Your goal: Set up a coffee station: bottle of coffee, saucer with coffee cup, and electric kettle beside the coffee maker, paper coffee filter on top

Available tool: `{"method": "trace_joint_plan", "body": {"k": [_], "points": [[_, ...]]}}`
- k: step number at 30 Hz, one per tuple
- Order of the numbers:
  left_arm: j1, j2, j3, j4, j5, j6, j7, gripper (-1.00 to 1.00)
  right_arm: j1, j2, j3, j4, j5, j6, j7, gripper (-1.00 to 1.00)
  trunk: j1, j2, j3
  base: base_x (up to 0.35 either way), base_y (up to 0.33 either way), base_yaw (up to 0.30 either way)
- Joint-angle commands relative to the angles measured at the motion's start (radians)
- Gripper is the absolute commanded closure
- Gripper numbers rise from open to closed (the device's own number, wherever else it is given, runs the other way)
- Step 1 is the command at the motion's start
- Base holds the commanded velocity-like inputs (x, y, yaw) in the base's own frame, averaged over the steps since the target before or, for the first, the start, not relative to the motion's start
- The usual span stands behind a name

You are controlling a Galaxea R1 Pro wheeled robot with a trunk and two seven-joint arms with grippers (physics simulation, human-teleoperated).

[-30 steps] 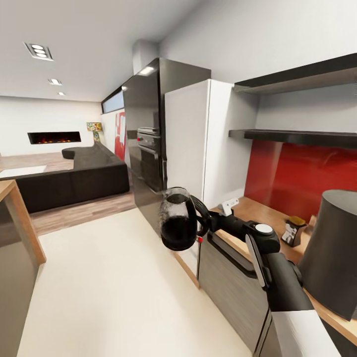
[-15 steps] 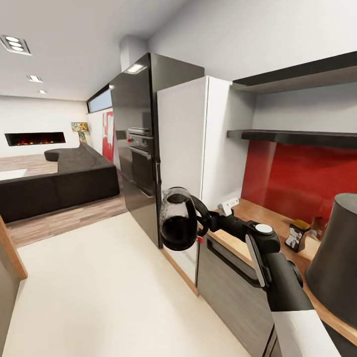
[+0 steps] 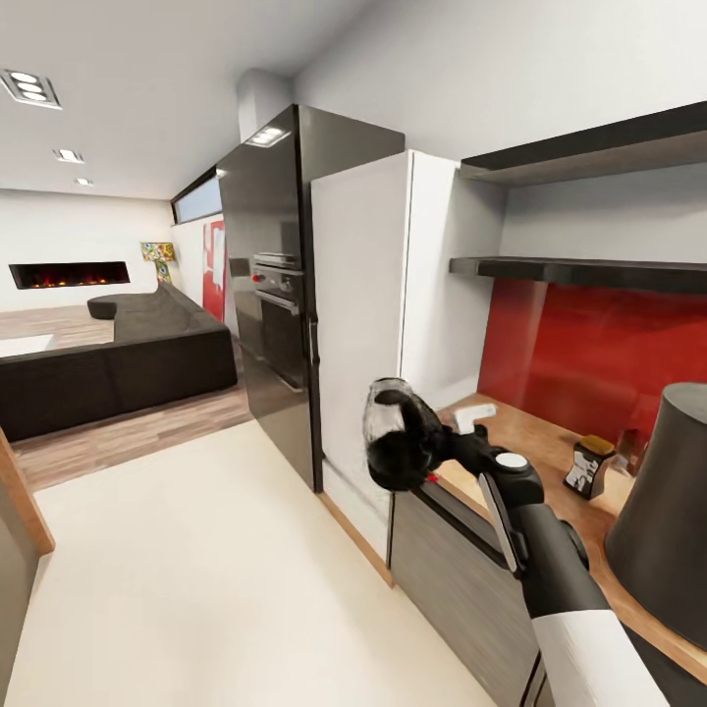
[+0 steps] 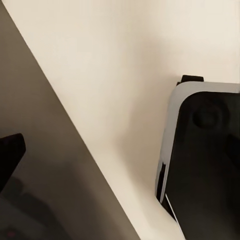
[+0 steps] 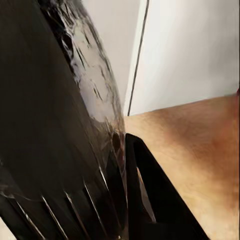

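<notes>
Right arm holding the electric kettle at the far end of the wooden countertop.

At lower right of the head view the right arm (image 3: 550,579) reaches up toward mid-frame, its right gripper (image 3: 432,454) with fingers clamped on the handle of the electric kettle (image 3: 396,437), a glass body dark in its lower part; in the right wrist view the kettle (image 5: 55,115) looms close, with wood and a white panel behind it. Right of the arm, a big dark cone-shaped object (image 3: 663,501) stands on the countertop (image 3: 535,442). Behind it, at the red backsplash, sits a small dark jar with a tan top (image 3: 587,464). Farther up hang two dark shelves (image 3: 589,267); a white cabinet (image 3: 378,314) and black oven tower (image 3: 270,295) stand mid-frame, a sofa (image 3: 118,363) at far left. Whether the left arm's fingers are wide or closed cannot be told from the left wrist view.
</notes>
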Motion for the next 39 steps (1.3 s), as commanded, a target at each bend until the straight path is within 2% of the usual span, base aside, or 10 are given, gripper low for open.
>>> {"method": "trace_joint_plan", "body": {"k": [1,7,9,16,18,20,22,23,24,39], "points": [[-0.001,0.0,0.007,0.001,-0.001,-0.005,-0.001,-1.0,0.0,0.001,0.0,0.001,-0.018,0.006,-0.022,1.0,0.0,-0.001,0.0,0.0,0.0,0.0],[-0.001,0.003,0.007,0.001,-0.002,-0.006,-0.007,-1.0,0.0,0.0,-0.014,0.0,-0.019,0.004,-0.075,1.0,0.0,-0.001,0.0,0.0,0.0,0.0],[-0.001,0.004,0.006,0.001,-0.002,-0.006,-0.008,-1.0,0.0,0.0,-0.037,-0.004,-0.019,0.005,-0.077,1.0,0.0,-0.001,0.0,0.0,0.0,0.0],[-0.001,0.005,0.006,0.001,-0.003,-0.007,-0.008,-1.0,0.0,0.003,-0.158,-0.003,-0.018,0.005,-0.087,1.0,0.0,-0.001,0.0,0.0,0.0,0.0],[-0.001,0.006,0.007,0.0,-0.002,-0.007,-0.008,-1.0,0.0,0.005,-0.185,0.002,-0.018,0.005,-0.117,1.0,0.0,-0.001,0.0,0.0,0.0,0.0],[-0.001,0.008,0.007,0.0,-0.002,-0.007,-0.009,-1.0,0.0,0.02,-0.197,0.003,-0.018,0.002,-0.195,1.0,0.0,-0.001,0.0,0.0,0.0,0.0],[-0.001,0.009,0.007,0.0,-0.002,-0.007,-0.008,-1.0,0.0,0.032,-0.201,0.003,-0.019,-0.013,-0.257,1.0,0.0,-0.001,0.0,0.0,0.0,0.0],[-0.001,0.009,0.007,0.0,-0.001,-0.007,-0.007,-1.0,0.0,0.042,-0.203,0.004,-0.019,-0.058,-0.302,1.0,0.0,-0.001,0.0,0.016,0.104,-0.117],[-0.001,0.009,0.007,0.0,-0.001,-0.007,-0.007,-1.0,0.001,0.044,-0.203,0.008,-0.019,-0.073,-0.31,1.0,0.0,-0.001,0.0,0.051,0.194,-0.187],[-0.001,0.005,0.007,0.0,-0.002,-0.007,-0.007,-1.0,0.001,0.045,-0.203,0.033,-0.019,-0.091,-0.318,1.0,0.0,-0.001,0.0,0.194,0.246,-0.256]]}}
